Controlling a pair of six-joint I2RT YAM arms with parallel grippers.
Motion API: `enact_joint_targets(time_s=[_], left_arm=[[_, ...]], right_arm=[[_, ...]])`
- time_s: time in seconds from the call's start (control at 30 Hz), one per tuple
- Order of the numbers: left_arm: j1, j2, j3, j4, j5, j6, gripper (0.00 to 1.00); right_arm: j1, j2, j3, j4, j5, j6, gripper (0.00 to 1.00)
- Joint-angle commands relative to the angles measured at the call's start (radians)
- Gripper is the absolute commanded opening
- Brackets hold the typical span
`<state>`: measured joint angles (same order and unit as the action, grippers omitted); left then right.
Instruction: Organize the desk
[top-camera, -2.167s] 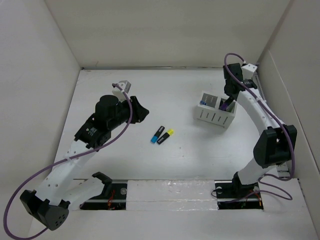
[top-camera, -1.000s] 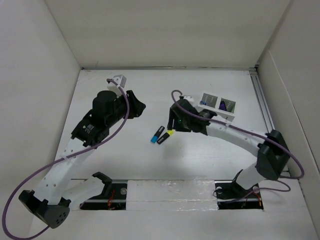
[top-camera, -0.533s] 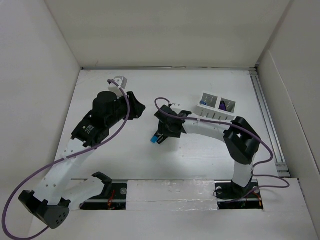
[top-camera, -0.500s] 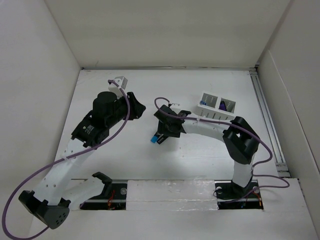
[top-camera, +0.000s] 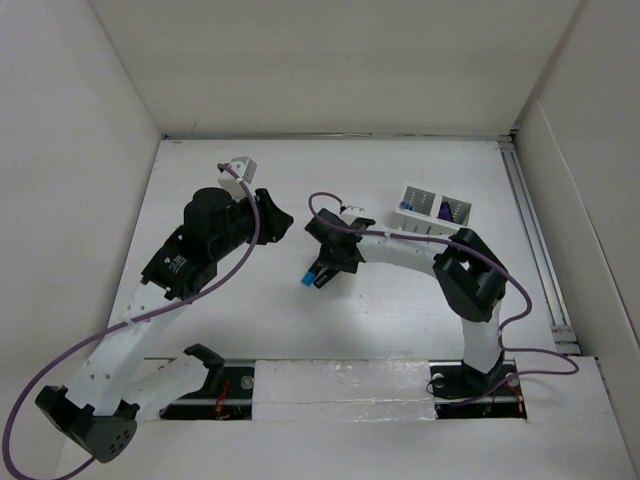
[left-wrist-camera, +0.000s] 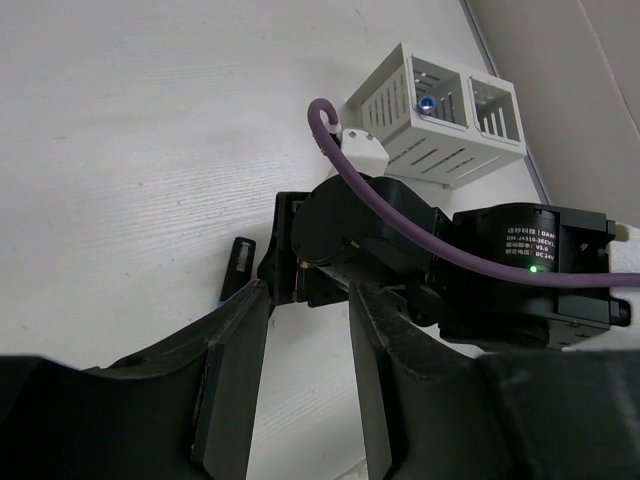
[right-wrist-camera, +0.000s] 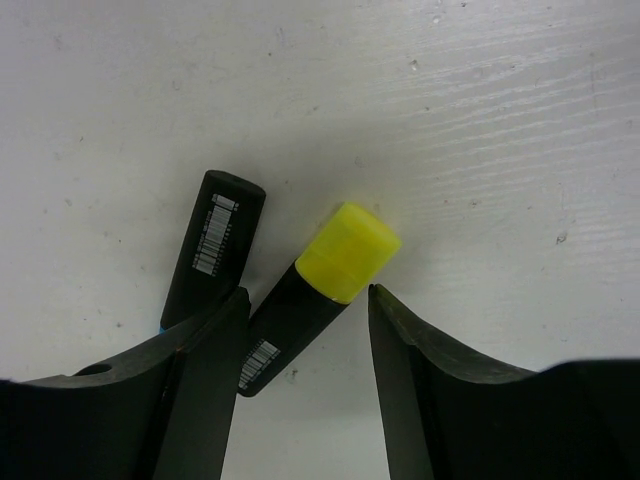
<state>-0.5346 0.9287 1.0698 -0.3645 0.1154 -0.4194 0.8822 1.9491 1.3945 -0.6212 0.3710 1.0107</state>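
My right gripper (right-wrist-camera: 305, 300) is spread around the yellow marker (right-wrist-camera: 345, 250) — it lies diagonally on the desk (right-wrist-camera: 480, 120), cap up-right in my wrist view.

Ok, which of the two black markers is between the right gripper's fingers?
The black marker with the yellow cap: the open right gripper straddles it, while the blue-capped black marker lies just outside.

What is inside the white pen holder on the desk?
In the pen holder, a blue-tipped pen stands in one compartment, and a purple item sits in another. The walls hide their lower parts, so I cannot tell what the purple item is.
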Motion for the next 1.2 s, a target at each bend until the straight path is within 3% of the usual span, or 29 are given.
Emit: enact_joint_targets(time_s=[0.0,0.37,0.47,0.57,0.83,0.93,1.03,1.07,1.17], left_arm=[[0.005,-0.034,-0.016,0.026,-0.002,0.007,0.35],[0.005,-0.057,-0.004,0.016,-0.011,-0.016,0.35],[0.005,-0.067,-0.008,0.015,-0.019,-0.022,0.35],[0.005,-0.067,-0.007,0.018,-0.022,-0.028,0.35],[0.005,-0.077,-0.018,0.018,-0.040,-0.032,0.35],[0.005,-0.070,-0.016,0.012,-0.037,-0.030,0.35],[0.005,-0.048,-0.004,0.001,-0.028,-0.027,0.35],[0.005,-0.041,0.001,0.009,-0.019,-0.032,0.35],[0.005,-0.036,-0.002,0.022,-0.007,-0.036,0.35]], right_arm=[[-0.012,0.004,0.000,-0.011,0.034,0.022,0.56],[-0.023,0.019,-0.061,0.021,0.029,0.012,0.55],[-0.023,0.019,-0.080,0.023,0.031,0.008,0.40],[-0.023,-0.001,-0.121,0.028,0.039,-0.004,0.33],[-0.023,-0.140,-0.279,0.064,0.037,-0.027,0.25],[-0.032,-0.170,-0.282,0.064,0.028,-0.034,0.22],[-0.032,-0.265,-0.282,0.097,0.000,-0.043,0.19],[-0.032,-0.373,-0.257,0.113,-0.004,-0.091,0.18],[-0.052,-0.418,-0.203,0.086,0.017,-0.113,0.18]])
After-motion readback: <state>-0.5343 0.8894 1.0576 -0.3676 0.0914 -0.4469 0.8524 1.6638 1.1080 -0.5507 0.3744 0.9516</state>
